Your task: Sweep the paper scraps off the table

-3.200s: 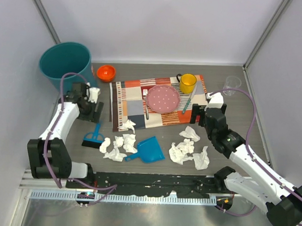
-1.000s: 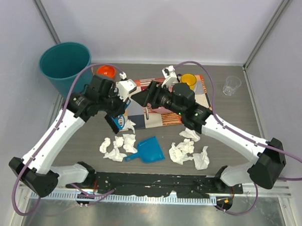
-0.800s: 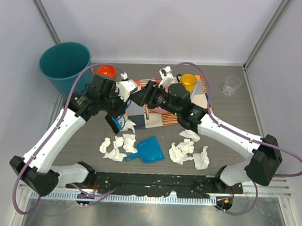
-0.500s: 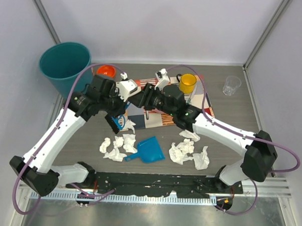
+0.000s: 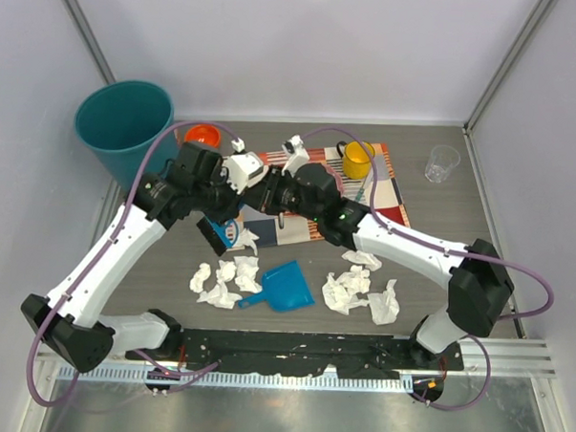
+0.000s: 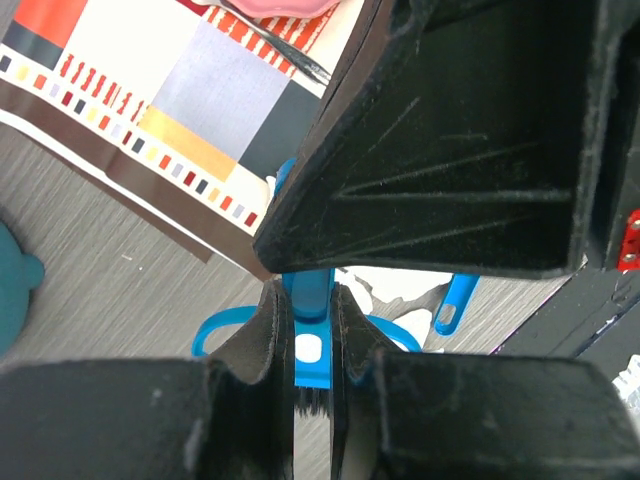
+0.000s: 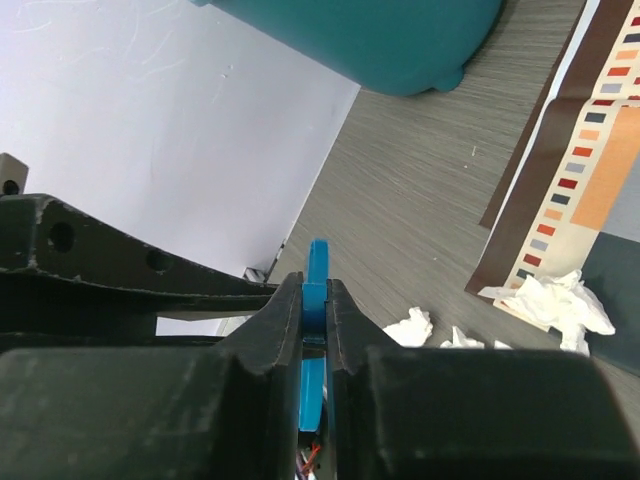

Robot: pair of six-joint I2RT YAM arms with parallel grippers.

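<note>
A blue hand brush [image 5: 224,234] hangs over the table [image 5: 152,267] at the placemat's left edge. My left gripper [image 6: 305,300] is shut on its blue handle [image 6: 312,345]. My right gripper [image 7: 315,290] has come in from the right and is also shut on that handle [image 7: 317,262]. From above, the left gripper [image 5: 233,212] and the right gripper [image 5: 250,199] meet head to head. Paper scraps lie in a left cluster [image 5: 225,278] and a right cluster [image 5: 361,288], with one more [image 5: 244,239] on the mat's corner. A blue dustpan [image 5: 283,286] rests between the clusters.
A teal bin [image 5: 125,123] stands at the back left with an orange bowl [image 5: 203,136] beside it. On the patchwork placemat [image 5: 385,192] sits a yellow mug [image 5: 356,160]. A clear cup [image 5: 441,163] stands at the back right.
My right arm has swung left across the placemat to the left gripper, and its jaws have shut on the brush handle. The left gripper closed on the handle and lifted the brush.
</note>
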